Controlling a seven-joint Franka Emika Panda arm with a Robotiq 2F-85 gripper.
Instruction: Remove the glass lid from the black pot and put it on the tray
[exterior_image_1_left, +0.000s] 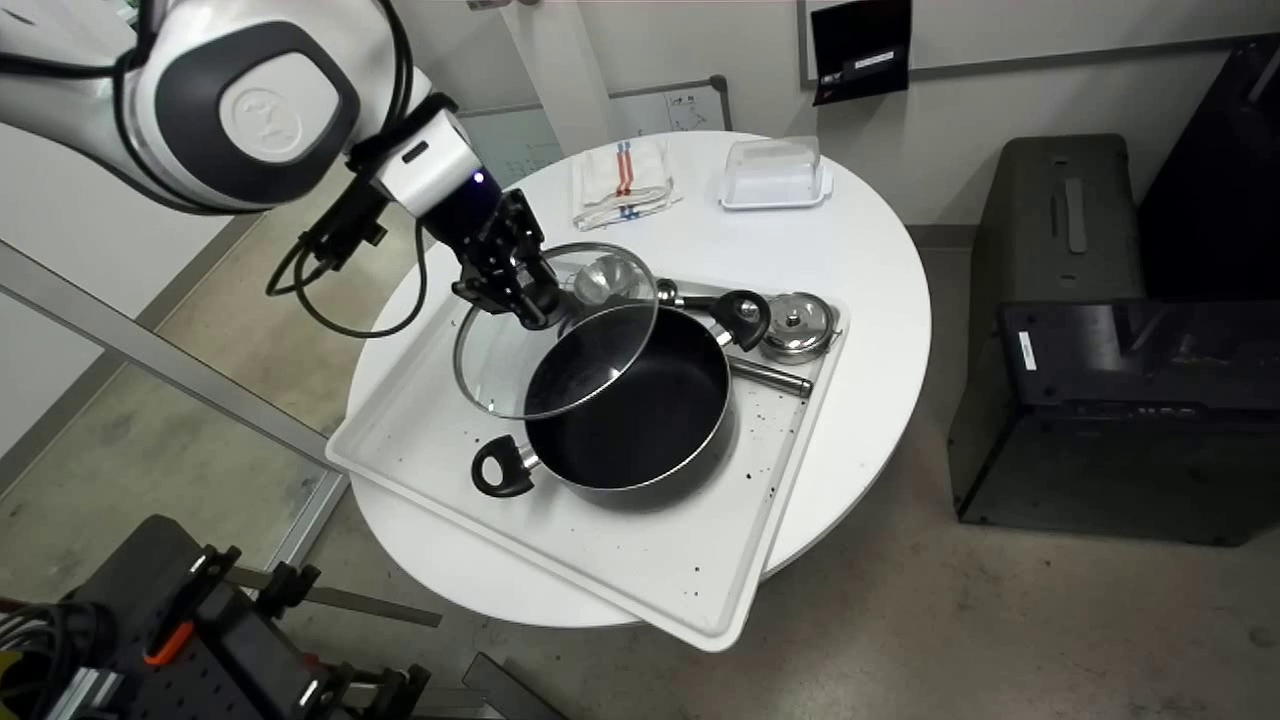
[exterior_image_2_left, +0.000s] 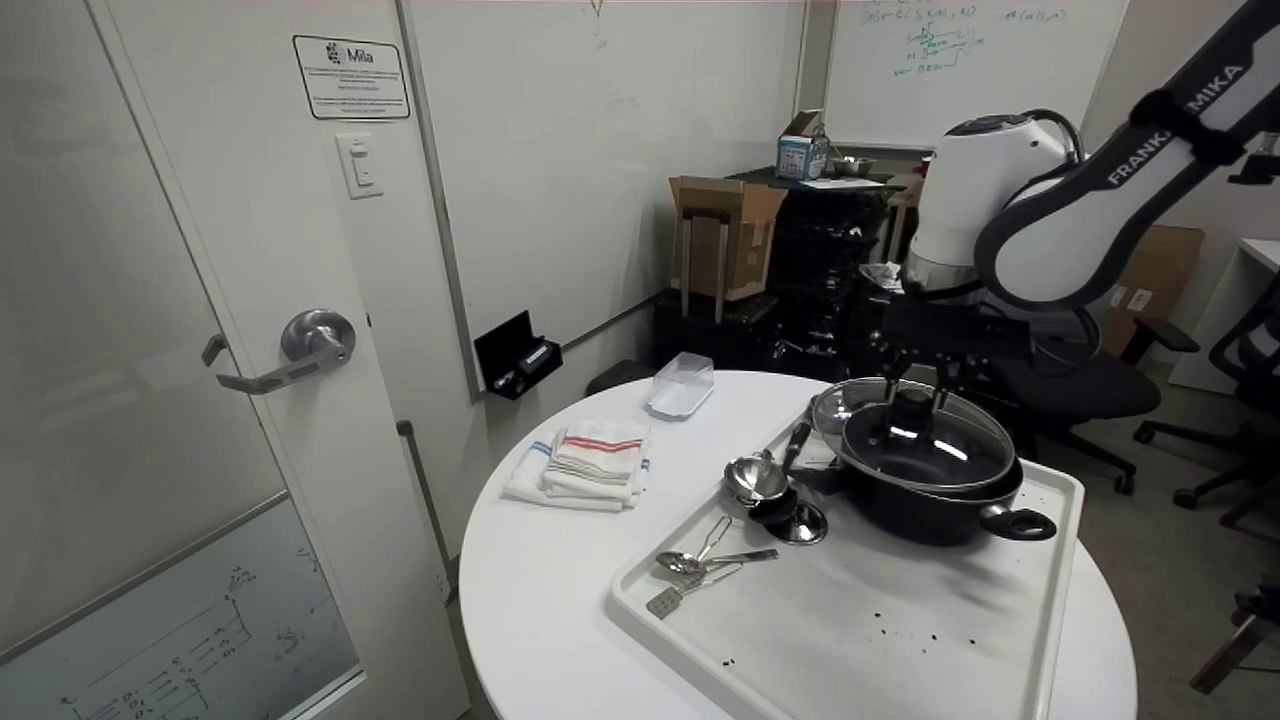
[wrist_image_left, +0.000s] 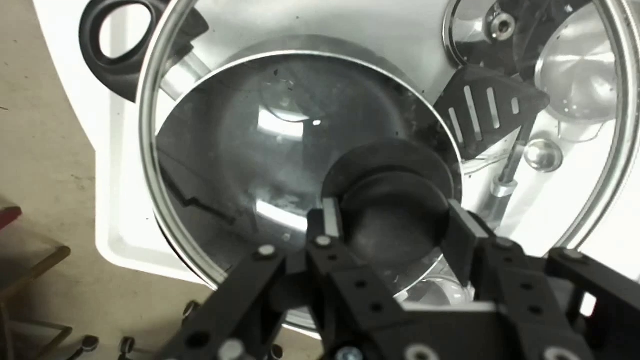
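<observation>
Claw (wrist_image_left: 395, 217) pinched the glass lid (exterior_image_2_left: 928, 455) by its knob (exterior_image_2_left: 912, 408); lid was tilted, partly over the black pot (exterior_image_1_left: 655, 425). Pot sat on the tray (exterior_image_1_left: 600, 540), tray on table (exterior_image_1_left: 862, 400).

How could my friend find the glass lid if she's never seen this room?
Find the round white table, then the pale tray on it. Over the black pot there, the gripper holds the glass lid. Unlike the pot, you can see right through it.

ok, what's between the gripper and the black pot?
The glass lid: in an exterior view, the gripper grips its knob, with the black pot below. The wrist view agrees: the pot shows through the lid.
</observation>
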